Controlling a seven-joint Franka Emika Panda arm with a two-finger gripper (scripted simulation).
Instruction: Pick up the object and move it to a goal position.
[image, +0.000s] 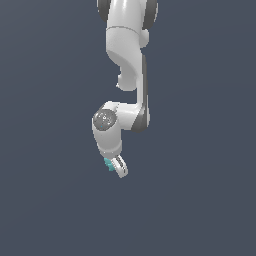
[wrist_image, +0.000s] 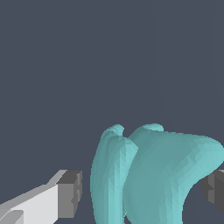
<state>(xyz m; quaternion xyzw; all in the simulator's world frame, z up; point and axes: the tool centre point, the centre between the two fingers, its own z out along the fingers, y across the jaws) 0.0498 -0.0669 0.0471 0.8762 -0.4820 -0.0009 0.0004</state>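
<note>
The teal curved chunk (image: 108, 164) sits low-centre of the frame between the white arm's jaws (contact unclear, so grip undeterminable).

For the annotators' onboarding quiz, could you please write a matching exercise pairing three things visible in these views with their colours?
Column one:
1. curved chunk between the jaws
2. fingertip pad
3. arm link

Column two:
A. dark grey
B. white
C. teal

Right pairs: 1-C, 2-A, 3-B.

The gripper has a pad on either side of the chunk in the wrist view; whether the pads touch it cannot be told.
</note>
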